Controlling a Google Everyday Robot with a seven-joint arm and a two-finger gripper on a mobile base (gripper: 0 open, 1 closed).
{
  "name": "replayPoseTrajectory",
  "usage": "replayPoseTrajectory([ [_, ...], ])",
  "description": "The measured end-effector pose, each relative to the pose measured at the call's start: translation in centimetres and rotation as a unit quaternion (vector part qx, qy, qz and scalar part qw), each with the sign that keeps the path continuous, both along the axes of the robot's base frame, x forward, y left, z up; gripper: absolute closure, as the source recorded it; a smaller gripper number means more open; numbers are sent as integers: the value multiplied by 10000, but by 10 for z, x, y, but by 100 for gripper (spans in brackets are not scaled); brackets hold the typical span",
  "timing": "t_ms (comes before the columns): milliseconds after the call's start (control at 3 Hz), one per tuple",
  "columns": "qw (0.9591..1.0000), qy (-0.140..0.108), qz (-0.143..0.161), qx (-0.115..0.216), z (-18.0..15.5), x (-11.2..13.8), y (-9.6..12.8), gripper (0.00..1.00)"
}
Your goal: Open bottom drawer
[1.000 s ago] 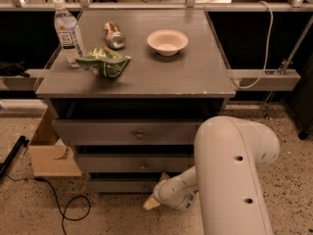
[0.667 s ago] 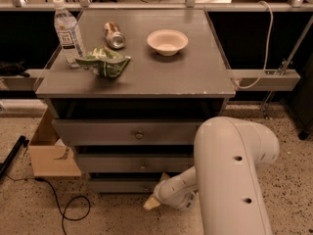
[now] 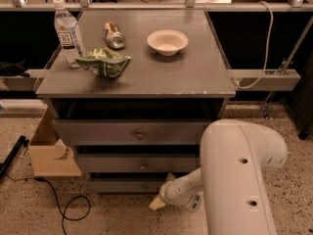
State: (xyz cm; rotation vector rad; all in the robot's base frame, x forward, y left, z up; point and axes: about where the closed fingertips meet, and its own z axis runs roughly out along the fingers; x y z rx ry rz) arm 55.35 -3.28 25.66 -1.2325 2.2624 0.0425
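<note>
The grey cabinet (image 3: 132, 77) has three drawers stacked in its front. The bottom drawer (image 3: 122, 185) is the lowest and slimmest panel, just above the floor, with a small round knob (image 3: 145, 186) at its centre, and it looks pushed in. My gripper (image 3: 158, 202) hangs low at the end of the white arm (image 3: 234, 170), just below and to the right of that knob, close to the drawer's front. Its tan tip points left and down toward the floor.
On the cabinet top stand a water bottle (image 3: 67, 32), a tipped can (image 3: 114, 35), a green chip bag (image 3: 103, 64) and a white bowl (image 3: 167, 41). An open cardboard box (image 3: 49, 153) and a black cable (image 3: 63, 204) lie on the floor at the left.
</note>
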Motion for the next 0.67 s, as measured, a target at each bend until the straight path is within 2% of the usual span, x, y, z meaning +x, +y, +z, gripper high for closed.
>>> replayPoseTrajectory([
  [333,9998,82,-150,91,-8,14,-23,0],
  [667,9993,-26,-210,315,2,19,-19,0],
])
